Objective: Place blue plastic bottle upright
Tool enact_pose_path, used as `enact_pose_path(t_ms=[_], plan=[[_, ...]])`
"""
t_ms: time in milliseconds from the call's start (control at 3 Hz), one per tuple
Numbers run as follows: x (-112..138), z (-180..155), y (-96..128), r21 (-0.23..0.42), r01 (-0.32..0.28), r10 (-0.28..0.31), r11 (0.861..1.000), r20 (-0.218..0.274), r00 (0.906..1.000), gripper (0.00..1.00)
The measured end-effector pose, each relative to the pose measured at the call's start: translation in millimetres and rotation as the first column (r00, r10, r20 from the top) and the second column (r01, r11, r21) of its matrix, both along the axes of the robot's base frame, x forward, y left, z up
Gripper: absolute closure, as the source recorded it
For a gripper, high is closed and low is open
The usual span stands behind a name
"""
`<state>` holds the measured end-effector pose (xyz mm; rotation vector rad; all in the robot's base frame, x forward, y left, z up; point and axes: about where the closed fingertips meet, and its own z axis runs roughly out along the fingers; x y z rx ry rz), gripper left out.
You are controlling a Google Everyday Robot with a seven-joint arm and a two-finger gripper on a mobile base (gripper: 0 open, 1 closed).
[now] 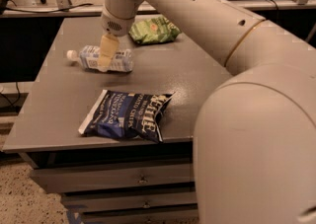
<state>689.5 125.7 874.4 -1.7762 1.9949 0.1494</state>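
The blue plastic bottle lies on its side at the far left of the grey table, white cap pointing left. My gripper hangs from the big white arm directly over the bottle's middle, its pale fingers down in front of the label. The bottle's middle is hidden behind the fingers.
A dark blue chip bag lies flat near the table's front edge. A green chip bag lies at the back of the table. My arm fills the right side of the view. Drawers sit under the tabletop.
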Motion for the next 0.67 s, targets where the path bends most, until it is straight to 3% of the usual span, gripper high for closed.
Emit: enact_pose_path(t_ms=[667], plan=[[22.3,-27.7,30.3,-0.047,0.021,-0.023,0.999,-0.056,0.9981,0.0]])
